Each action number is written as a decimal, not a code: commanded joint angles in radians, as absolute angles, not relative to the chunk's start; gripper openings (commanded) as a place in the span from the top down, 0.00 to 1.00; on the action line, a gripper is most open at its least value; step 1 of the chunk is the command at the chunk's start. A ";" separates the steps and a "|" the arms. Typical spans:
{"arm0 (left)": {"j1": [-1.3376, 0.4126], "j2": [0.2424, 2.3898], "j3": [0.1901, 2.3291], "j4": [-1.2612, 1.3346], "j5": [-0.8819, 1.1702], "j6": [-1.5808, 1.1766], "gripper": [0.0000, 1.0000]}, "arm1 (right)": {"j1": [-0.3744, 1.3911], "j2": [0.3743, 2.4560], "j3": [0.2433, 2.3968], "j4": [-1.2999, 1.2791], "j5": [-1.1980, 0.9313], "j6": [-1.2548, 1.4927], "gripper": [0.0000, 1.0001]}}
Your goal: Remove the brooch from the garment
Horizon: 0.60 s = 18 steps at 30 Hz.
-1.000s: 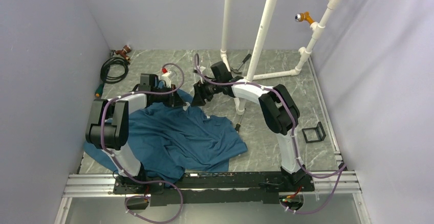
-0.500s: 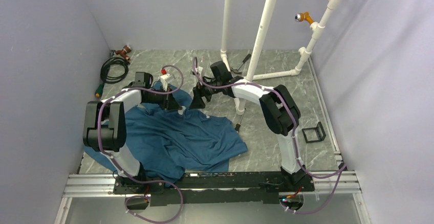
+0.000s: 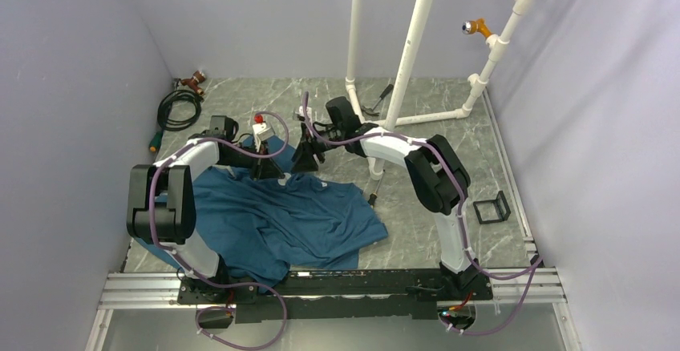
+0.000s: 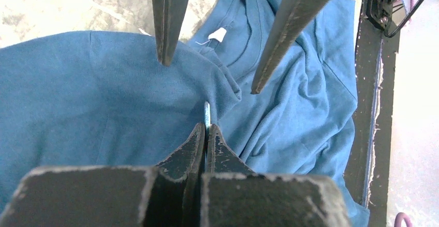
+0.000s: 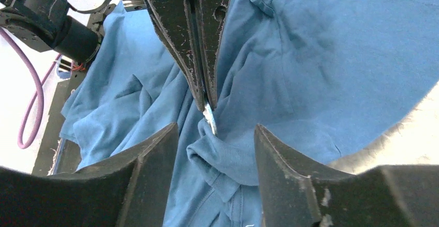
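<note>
The left tool point(image 4: 207, 128) is clenched on the small round whitish-grey brooch point(image 4: 207, 112). In the wrist views the brooch shows only as a thin pale sliver, edge-on, poking out from between the two pressed-together fingertips. It sits at the crest of a raised fold in the dark teal-blue soft-cloth T-shirt point(image 3: 305, 215), near the far edge of the T-shirt and to one side of its neckline and white label. The rest of the T-shirt lies rumpled on the grey marbled surface point(image 3: 433, 199).

The cloth bunches up to the brooch's lower edge, so the brooch looks to be fastened to the T-shirt and not yet free.

On the other side of that fold, the right tool point(image 5: 215, 128) is released, its fingers spread and holding nothing. It meets the left tool tip to tip over the T-shirt's far edge. From the right wrist, the sliver and the knot of cloth under it lie between the right fingers, one finger to either side, touching neither.

The brooch's flat faces appear to be turned towards those two fingers, its thin edge in line with the left fingers. The left tool already has the brooch. The right one is placed to close on the cloth just beneath, so the two can likely be drawn apart.
</note>
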State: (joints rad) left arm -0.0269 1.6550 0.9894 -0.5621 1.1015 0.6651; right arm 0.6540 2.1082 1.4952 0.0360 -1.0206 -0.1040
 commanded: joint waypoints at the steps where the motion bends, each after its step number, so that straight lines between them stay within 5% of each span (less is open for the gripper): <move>1: -0.026 1.611 1.023 -0.618 1.177 0.788 1.00 | 0.665 2.081 1.475 0.148 -1.074 -0.083 0.44; 18: -0.025 1.612 1.046 -0.673 1.206 0.856 1.00 | 0.706 2.100 1.430 0.183 -1.079 -0.105 0.61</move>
